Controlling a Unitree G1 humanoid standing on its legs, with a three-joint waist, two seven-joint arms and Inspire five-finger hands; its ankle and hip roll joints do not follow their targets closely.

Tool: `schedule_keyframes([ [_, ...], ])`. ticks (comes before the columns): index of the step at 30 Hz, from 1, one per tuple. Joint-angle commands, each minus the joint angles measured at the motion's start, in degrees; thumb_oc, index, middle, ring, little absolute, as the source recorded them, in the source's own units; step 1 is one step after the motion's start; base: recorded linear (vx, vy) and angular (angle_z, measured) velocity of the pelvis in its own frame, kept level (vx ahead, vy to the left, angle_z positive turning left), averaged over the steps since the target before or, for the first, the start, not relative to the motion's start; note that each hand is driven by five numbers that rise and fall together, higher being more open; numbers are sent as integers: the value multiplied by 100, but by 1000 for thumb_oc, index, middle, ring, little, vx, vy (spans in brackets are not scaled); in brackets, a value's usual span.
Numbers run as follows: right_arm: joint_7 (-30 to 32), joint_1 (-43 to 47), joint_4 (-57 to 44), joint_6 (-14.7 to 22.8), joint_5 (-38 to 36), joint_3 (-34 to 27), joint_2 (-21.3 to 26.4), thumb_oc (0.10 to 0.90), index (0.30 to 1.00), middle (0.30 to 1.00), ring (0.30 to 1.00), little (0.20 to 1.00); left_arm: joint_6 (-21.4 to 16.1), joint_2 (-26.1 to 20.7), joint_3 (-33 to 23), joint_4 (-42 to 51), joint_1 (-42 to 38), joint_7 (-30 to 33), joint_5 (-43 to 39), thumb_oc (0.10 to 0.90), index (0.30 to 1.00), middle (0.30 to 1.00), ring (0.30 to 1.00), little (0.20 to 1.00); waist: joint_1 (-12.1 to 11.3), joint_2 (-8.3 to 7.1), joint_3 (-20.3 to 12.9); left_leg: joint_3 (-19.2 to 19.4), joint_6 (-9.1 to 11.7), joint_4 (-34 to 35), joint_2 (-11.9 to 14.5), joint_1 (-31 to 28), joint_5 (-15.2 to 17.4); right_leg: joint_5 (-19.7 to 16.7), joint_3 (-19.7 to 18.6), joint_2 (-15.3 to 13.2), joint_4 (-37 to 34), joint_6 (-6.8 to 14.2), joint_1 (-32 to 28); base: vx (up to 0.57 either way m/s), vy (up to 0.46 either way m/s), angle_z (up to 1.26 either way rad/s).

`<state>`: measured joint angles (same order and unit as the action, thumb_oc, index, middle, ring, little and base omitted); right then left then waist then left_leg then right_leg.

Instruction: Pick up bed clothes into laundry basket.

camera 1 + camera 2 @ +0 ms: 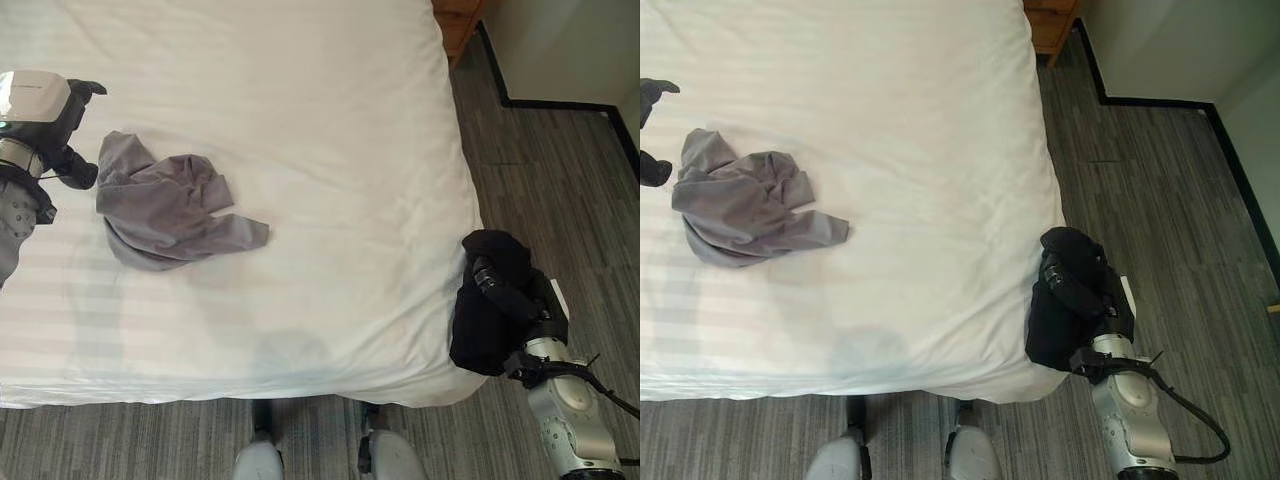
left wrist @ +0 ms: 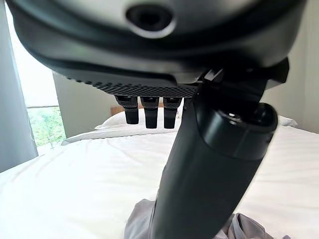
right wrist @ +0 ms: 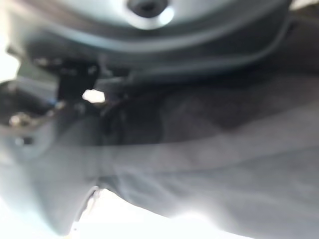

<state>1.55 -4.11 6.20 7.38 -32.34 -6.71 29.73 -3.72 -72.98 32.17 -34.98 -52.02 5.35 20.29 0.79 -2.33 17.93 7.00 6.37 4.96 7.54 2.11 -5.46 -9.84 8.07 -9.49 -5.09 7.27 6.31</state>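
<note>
The right hand (image 1: pixel 505 290) has its dark fingers curled tight round a black piece of clothing (image 1: pixel 482 335), which hangs down from the hand beside the near right corner of the bed (image 1: pixel 330 120), over the grey wood floor (image 1: pixel 560 160). The left hand (image 1: pixel 72 140) is up above the left side of the bed with its fingers straight and its thumb sticking out, holding nothing. Just beside that hand, a grey piece of clothing (image 1: pixel 165 212) lies crumpled on the white sheet, and I cannot tell if the hand touches it.
</note>
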Motion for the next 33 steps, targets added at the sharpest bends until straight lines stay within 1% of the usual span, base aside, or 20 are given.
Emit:
schedule_keyframes([
  [1,-134,251,-433,502,83,-480,100,400,300,300,300,300,-77,-608,-478,204,-54,210,-192,800,900,900,900,900,-29,-60,-665,-152,-116,-13,-183,282,119,928,-34,-557,570,748,-852,1,20,10],
  [3,-129,285,-412,483,96,-477,125,400,300,300,300,300,-123,-590,-619,356,155,181,-230,800,900,900,900,900,-52,-51,-660,-163,-127,-14,-211,288,126,919,-21,-568,572,757,-858,-1,18,7],
  [5,-130,361,-380,473,106,-419,167,400,300,300,300,300,-154,-538,-615,369,260,166,-177,800,900,900,900,900,-50,-46,-653,-165,-130,-13,-229,298,129,900,-27,-583,568,762,-855,-7,17,4],
  [8,-120,504,-360,489,7,-318,207,400,300,300,300,300,-226,-302,-718,495,582,118,-239,800,900,900,900,900,-60,-68,-591,-181,-143,-18,-249,341,122,846,-31,-605,574,765,-821,0,0,0],
  [10,-118,536,-355,489,-16,-291,215,400,300,300,300,300,-242,-235,-748,490,660,93,-258,800,900,900,900,900,-51,-67,-572,-182,-147,-20,-251,362,115,827,-35,-608,575,767,-802,-32,16,2],
  [11,-107,585,-347,476,-38,-244,229,400,300,300,300,300,-212,-68,-733,505,739,51,-247,800,900,900,900,900,-47,-101,-513,-194,-149,-25,-253,415,104,782,-47,-604,581,772,-752,-34,12,2],
  [13,-100,619,-347,479,-33,-207,270,400,300,300,300,300,-210,28,-698,431,730,34,-229,800,900,900,900,900,-32,-120,-479,-204,-151,-27,-254,455,96,752,-65,-597,588,773,-714,-41,8,3],
  [15,-82,651,-380,481,-86,-169,300,400,300,300,300,300,-185,297,-532,304,673,16,-144,800,900,900,900,900,10,-209,-354,-205,-152,-36,-226,560,63,671,-112,-568,597,773,-605,-85,1,2],
  [17,-67,675,-380,479,-114,-170,304,400,300,300,300,300,-186,475,-498,183,658,9,-175,800,900,900,900,900,7,-279,-293,-208,-158,-38,-207,617,49,634,-146,-533,596,770,-541,-59,4,-1],
  [18,-55,688,-390,495,-123,-143,300,400,300,300,300,300,-186,625,-477,33,648,34,-189,800,900,900,900,900,33,-336,-244,-210,-156,-36,-178,651,37,610,-165,-509,587,765,-511,-80,15,-1],
  [19,-70,721,-463,508,-133,-77,298,400,300,300,300,300,-204,972,-496,-252,670,129,-239,800,900,900,900,900,87,-458,-150,-203,-148,-34,-129,735,12,566,-219,-447,572,755,-428,-74,3,-3],
  [20,-70,723,-461,508,-133,-76,305,400,300,300,300,300,-213,981,-494,-268,665,137,-238,800,900,900,900,900,86,-451,-154,-201,-148,-34,-126,740,11,565,-223,-445,573,755,-420,-59,20,-4],
  [23,-23,737,-571,549,-101,-73,317,400,300,300,300,300,-193,1494,-775,-647,866,240,-533,800,900,900,900,900,146,-607,-81,-213,-128,-20,-45,875,-34,511,-286,-353,496,720,-317,-21,25,-8],
  [24,9,740,-572,557,-79,-81,307,400,300,300,300,300,-182,1627,-804,-740,857,266,-600,800,900,900,900,900,175,-633,-73,-216,-123,-16,-30,899,-37,506,-304,-326,460,712,-298,4,22,-3],
  [26,21,739,-575,561,-76,-80,296,400,300,300,300,300,-178,1724,-814,-876,834,263,-666,800,900,900,900,900,193,-645,-82,-215,-119,-10,-15,917,-34,509,-316,-311,422,708,-278,0,0,0],
  [27,43,762,-582,560,-35,-55,262,400,300,300,300,300,-154,1856,-859,-976,796,277,-814,714,771,771,771,771,209,-643,-102,-205,-119,-5,-9,912,-21,521,-337,-299,393,702,-272,24,41,1],
  [28,46,760,-596,551,-4,-67,248,400,300,300,300,300,-155,1879,-903,-973,790,257,-925,580,571,571,571,571,211,-630,-118,-194,-122,-5,-10,897,-6,540,-353,-300,384,699,-270,33,51,1],
  [29,56,761,-607,537,19,-66,238,400,300,300,300,300,-173,1891,-949,-960,793,248,-1061,400,300,300,300,300,211,-615,-133,-182,-124,-6,-14,881,6,563,-374,-298,387,698,-278,29,42,-1],
  [31,35,766,-647,529,48,-64,235,400,300,300,300,300,-240,1862,-1096,-642,826,255,-1435,400,300,300,300,300,189,-558,-158,-166,-130,-8,-32,838,26,626,-378,-309,408,693,-296,29,36,-2],
  [33,32,743,-686,515,72,-91,229,400,300,300,300,300,-336,1791,-1281,4,922,335,-1717,400,300,300,300,300,163,-494,-181,-166,-132,-12,-44,794,44,705,-364,-317,428,683,-317,0,0,0],
])
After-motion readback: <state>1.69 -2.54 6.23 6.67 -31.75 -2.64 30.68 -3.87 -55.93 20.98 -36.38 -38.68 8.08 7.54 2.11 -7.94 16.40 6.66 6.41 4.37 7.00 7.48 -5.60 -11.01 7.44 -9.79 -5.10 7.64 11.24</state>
